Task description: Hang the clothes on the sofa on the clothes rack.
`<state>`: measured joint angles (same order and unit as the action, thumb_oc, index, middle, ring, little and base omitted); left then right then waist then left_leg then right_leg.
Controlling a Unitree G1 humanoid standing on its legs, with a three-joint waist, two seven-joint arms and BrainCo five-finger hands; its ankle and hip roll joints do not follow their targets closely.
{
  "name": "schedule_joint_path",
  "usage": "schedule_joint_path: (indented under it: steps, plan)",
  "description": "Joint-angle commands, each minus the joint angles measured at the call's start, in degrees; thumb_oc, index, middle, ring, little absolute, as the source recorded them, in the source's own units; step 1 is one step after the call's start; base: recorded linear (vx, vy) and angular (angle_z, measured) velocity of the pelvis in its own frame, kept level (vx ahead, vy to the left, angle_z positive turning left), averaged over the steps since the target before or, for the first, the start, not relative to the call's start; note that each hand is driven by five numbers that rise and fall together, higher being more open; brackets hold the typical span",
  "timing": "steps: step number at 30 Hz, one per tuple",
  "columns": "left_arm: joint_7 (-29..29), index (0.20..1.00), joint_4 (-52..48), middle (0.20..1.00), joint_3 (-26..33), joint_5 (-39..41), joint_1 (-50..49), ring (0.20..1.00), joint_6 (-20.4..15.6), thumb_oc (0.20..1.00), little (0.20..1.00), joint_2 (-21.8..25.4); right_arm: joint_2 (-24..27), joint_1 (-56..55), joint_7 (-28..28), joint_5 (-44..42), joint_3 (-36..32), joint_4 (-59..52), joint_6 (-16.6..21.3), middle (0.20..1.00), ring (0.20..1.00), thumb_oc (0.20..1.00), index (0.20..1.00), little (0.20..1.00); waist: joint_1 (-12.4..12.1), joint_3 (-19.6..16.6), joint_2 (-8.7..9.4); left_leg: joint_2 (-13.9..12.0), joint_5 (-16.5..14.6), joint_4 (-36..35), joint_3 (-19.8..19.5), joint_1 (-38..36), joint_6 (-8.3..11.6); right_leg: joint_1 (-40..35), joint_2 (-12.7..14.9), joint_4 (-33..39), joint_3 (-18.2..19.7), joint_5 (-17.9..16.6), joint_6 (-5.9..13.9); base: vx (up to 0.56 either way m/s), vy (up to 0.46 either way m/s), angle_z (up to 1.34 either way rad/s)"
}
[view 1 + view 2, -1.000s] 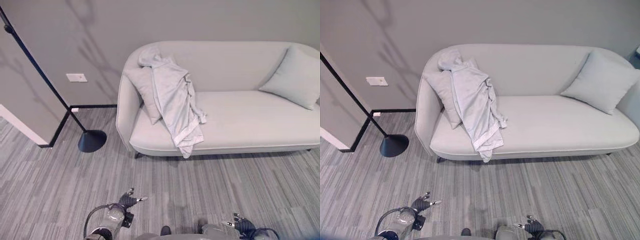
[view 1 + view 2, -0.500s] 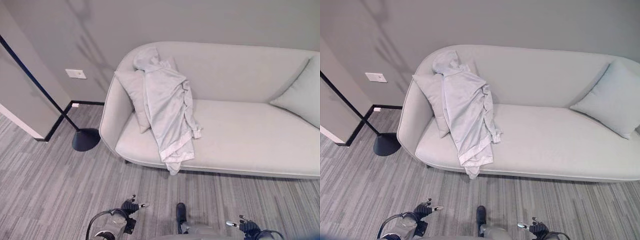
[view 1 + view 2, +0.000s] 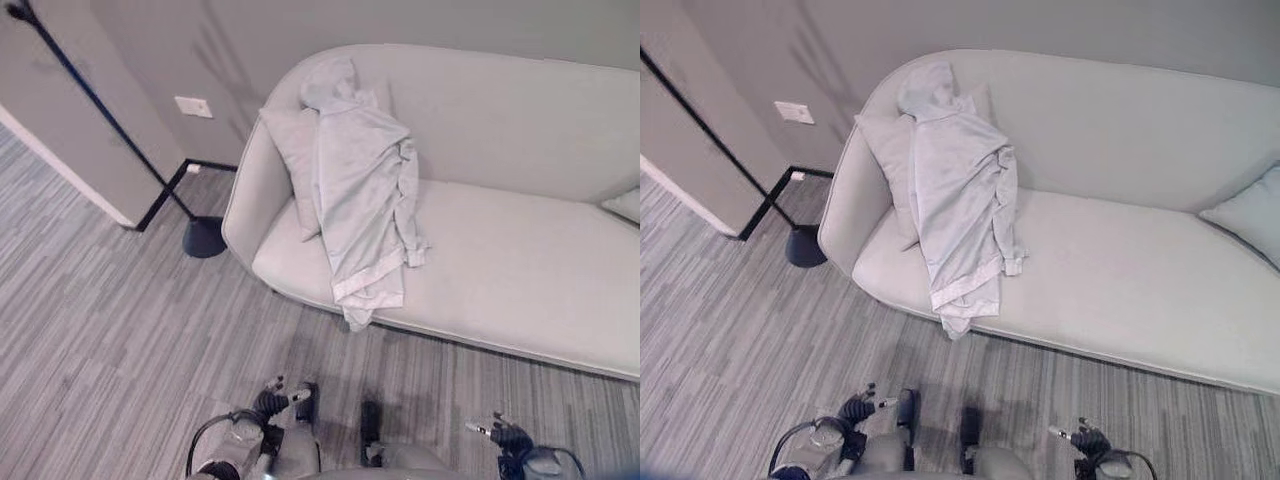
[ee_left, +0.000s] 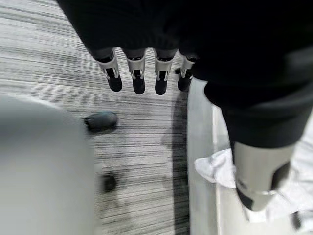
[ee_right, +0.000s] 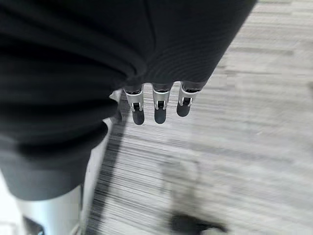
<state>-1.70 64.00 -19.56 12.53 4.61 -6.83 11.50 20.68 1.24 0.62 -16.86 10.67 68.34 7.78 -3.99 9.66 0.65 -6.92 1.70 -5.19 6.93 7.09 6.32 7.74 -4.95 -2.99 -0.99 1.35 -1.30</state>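
A pale grey hooded garment [image 3: 362, 190] lies draped over the left end of a light grey sofa [image 3: 520, 260], its hood up on the backrest and its hem hanging over the seat's front edge. A corner of it appears as white cloth [image 4: 215, 169] in the left wrist view. My left hand [image 3: 271, 400] hangs low at the bottom of the left eye view, fingers [image 4: 138, 81] straight and holding nothing. My right hand [image 3: 508, 436] hangs at the bottom right, fingers [image 5: 157, 108] straight too, empty. Both hands are well short of the sofa, over the carpet.
A black rack pole [image 3: 100, 110] slants down to a round black base [image 3: 203, 237] on the floor left of the sofa. A cushion [image 3: 300, 165] lies under the garment; another cushion [image 3: 1250, 215] sits at the right. Striped grey carpet [image 3: 110, 330] spreads in front.
The whole picture has shifted and tilted, so the camera has moved; the sofa and garment now sit higher and more to the right. Both hands stay low, empty.
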Motion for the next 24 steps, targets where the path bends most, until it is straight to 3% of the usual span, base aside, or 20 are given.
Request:
schedule_joint_path:
  steps: [1,6,8,9,12,14,16,20,21,24]
  plan:
    - [-0.12,1.000,-0.90,1.000,2.57,-0.55,1.32,1.000,-2.36,1.000,1.000,2.23,1.19,-5.36,-0.04,0.93,1.26,-3.84,0.33,1.000,1.000,1.000,1.000,1.000,0.02,-4.74,1.75,4.40,3.78,0.19,1.18,1.39,-1.59,-6.49,9.13,0.30,6.91,5.91,10.54,0.26,0.217,-0.53]
    - [-0.67,1.000,-1.70,1.000,3.57,-1.22,2.10,1.000,-2.14,1.000,1.000,4.17,0.77,-3.76,0.51,2.39,2.55,-5.02,-0.31,1.000,1.000,1.000,1.000,1.000,-1.65,-5.51,3.14,7.05,0.95,0.19,1.88,-1.15,-3.88,-3.89,13.34,-3.71,7.70,2.22,13.35,0.23,0.203,-0.33]
    - [-0.71,1.000,-2.44,1.000,3.64,-1.18,2.04,1.000,-2.14,1.000,1.000,4.47,0.90,-3.75,0.59,2.58,2.57,-5.55,-0.40,1.000,1.000,1.000,1.000,1.000,-1.54,-5.26,3.11,7.53,0.51,0.19,1.77,-1.72,-4.19,-3.15,13.60,-5.50,8.12,1.34,13.46,0.09,0.133,-0.04]
    - [-0.79,1.000,-3.70,1.000,3.80,-1.26,1.64,1.000,-2.20,1.000,1.000,5.08,1.21,-3.97,0.64,2.64,2.49,-7.15,-0.43,1.000,1.000,1.000,1.000,1.000,-1.16,-4.74,3.13,8.52,-0.16,0.19,1.55,-2.64,-4.83,-1.36,13.72,-9.05,9.47,-1.44,13.36,0.09,0.130,0.13]
    - [-0.96,1.000,-4.36,1.000,3.97,-1.20,1.56,1.000,-2.19,1.000,1.000,5.55,1.34,-3.95,0.42,2.51,2.65,-8.23,-0.21,1.000,1.000,1.000,1.000,1.000,-1.04,-4.00,3.06,9.02,-0.71,0.23,1.21,-3.27,-5.16,0.25,13.22,-11.87,10.94,-3.78,13.14,0.07,0.076,0.23]
    - [-0.79,1.000,-4.30,1.000,4.00,-1.63,1.87,1.000,-2.23,1.000,1.000,5.90,1.08,-4.54,0.41,2.21,2.82,-8.60,-0.11,1.000,1.000,1.000,1.000,1.000,-0.54,-4.04,2.87,8.52,-1.62,0.23,1.47,-4.46,-4.94,1.12,10.65,-9.65,11.73,-0.98,12.58,0.19,0.061,0.21]
    - [-0.79,1.000,-3.81,1.000,4.11,-1.77,2.02,1.000,-2.26,1.000,1.000,6.17,0.93,-4.60,0.39,2.12,2.78,-8.34,-0.13,1.000,1.000,1.000,1.000,1.000,-0.32,-4.24,3.12,8.38,-2.32,0.19,2.20,-5.12,-4.88,1.97,9.17,-5.88,10.58,-0.31,12.57,0.15,-0.007,-0.05]
    - [-0.79,1.000,-3.81,1.000,4.12,-1.77,2.03,1.000,-2.26,1.000,1.000,6.17,0.93,-4.60,0.39,2.12,2.78,-8.34,-0.13,1.000,1.000,1.000,1.000,1.000,-0.31,-4.23,3.11,8.38,-2.32,0.19,2.19,-5.14,-4.88,1.94,9.18,-5.87,10.57,-0.31,12.56,0.08,-0.014,-0.02]
    - [-0.53,1.000,-2.24,1.000,3.03,-2.63,3.20,1.000,-1.99,1.000,1.000,5.66,0.29,-5.21,0.52,1.26,3.04,-6.71,-0.05,1.000,1.000,1.000,1.000,1.000,2.41,-3.15,3.68,10.06,-5.62,0.19,1.32,-9.16,-5.68,7.25,2.26,1.71,8.94,-2.86,13.37,0.35,-0.049,-0.07]
    - [-0.42,1.000,-2.27,1.000,2.46,-3.00,3.73,1.000,-1.94,1.000,1.000,5.11,-0.17,-5.89,0.32,1.41,3.41,-5.98,0.04,1.000,1.000,1.000,1.000,1.000,3.72,-2.26,4.24,11.52,-7.11,0.19,-0.19,-11.84,-5.80,8.16,-0.25,4.27,6.14,-4.63,13.96,0.29,-0.045,-0.06]
